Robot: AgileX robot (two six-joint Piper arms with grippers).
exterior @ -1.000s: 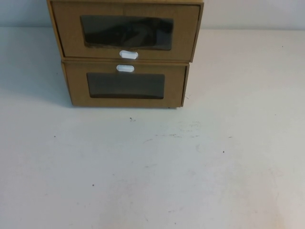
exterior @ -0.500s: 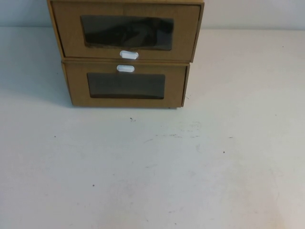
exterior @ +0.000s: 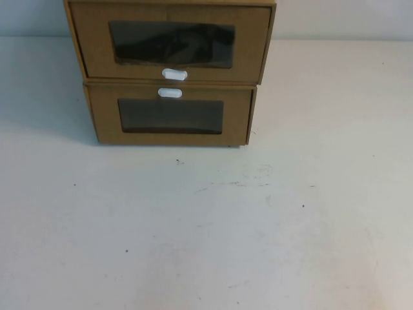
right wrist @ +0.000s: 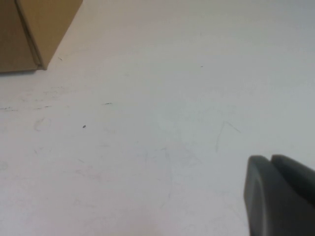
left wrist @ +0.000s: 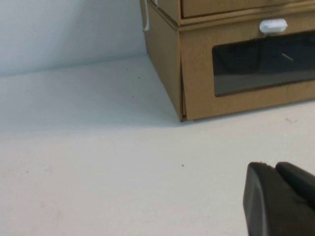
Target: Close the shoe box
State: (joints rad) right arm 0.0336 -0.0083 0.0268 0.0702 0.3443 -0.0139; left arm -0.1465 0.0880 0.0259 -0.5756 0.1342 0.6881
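Two brown cardboard drawer boxes stand stacked at the far middle of the table. The upper one is the shoe box [exterior: 171,42], with a wide clear window and a white pull tab [exterior: 174,74] below that window. Only its lower edge [left wrist: 231,7] shows in the left wrist view. My left gripper [left wrist: 274,168] is shut and empty, low over the table, apart from the boxes. My right gripper [right wrist: 270,160] is shut and empty over bare table, right of the boxes. Neither gripper shows in the high view.
The lower box [exterior: 171,116] has its white tab [exterior: 170,92] above its window and carries the shoe box. It also shows in the left wrist view [left wrist: 197,73], and a box corner [right wrist: 34,29] shows in the right wrist view. The white table [exterior: 206,226] stretches in front.
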